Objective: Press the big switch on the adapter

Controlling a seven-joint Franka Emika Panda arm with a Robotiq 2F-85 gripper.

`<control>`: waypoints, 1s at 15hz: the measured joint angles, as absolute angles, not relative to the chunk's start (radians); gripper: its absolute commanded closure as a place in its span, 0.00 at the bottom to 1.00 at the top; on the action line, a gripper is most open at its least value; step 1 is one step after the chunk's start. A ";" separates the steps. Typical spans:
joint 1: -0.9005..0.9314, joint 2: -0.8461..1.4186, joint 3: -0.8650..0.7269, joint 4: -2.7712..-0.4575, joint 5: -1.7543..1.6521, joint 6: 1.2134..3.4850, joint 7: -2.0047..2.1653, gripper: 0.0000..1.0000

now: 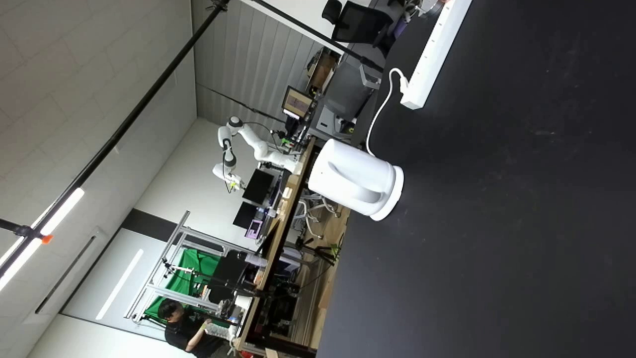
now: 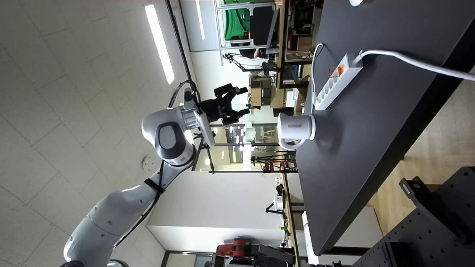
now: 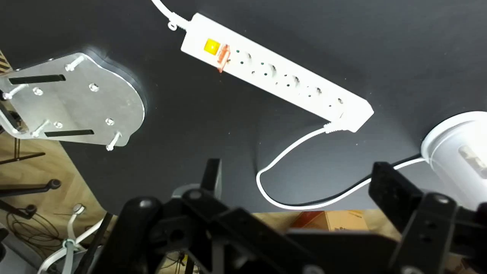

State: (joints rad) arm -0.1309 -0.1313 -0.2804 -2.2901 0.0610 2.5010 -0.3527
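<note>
Adapter (image 3: 279, 76) lies face-up on the desk (image 3: 182, 114), presumably leaving its switch (image 3: 212, 46) reachable; its cord (image 3: 296, 207) likely feeds the kettle (image 1: 355, 179). The hand (image 2: 246, 100) hangs above, spread apart, empty.

adapter (image 3: 277, 74) cased in smooth white plastic; its switch (image 3: 212, 46) made of yellow plastic, flap (image 3: 223, 58) of see-through orange plastic. kettle (image 1: 357, 175) cased in smooth plastic, soft sheen. table (image 1: 497, 238) finished matt black, scuffed. plate (image 3: 76, 106) made of bare metal, bolts (image 3: 114, 140) shiny. arm (image 2: 122, 207) shelled in glossy white, jaws finished matt black. floor (image 2: 434, 148) faced in wood grain. cloth (image 1: 196, 258) seen creased, box (image 3: 346, 220) made of cardboard.
</note>
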 measured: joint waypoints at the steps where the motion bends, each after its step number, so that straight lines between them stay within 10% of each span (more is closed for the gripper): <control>1: -0.136 -0.097 -0.285 -2.255 0.080 2.503 -0.361 0.00; 11: -0.253 0.198 -0.253 -1.949 0.219 2.493 -0.414 0.75; 12: -0.260 0.221 -0.241 -1.933 0.226 2.492 -0.414 0.58; 15: -0.270 0.276 -0.216 -1.896 0.234 2.473 -0.411 0.75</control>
State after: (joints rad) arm -0.2700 0.2756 -0.2160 -1.8958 0.2338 2.4725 -0.4111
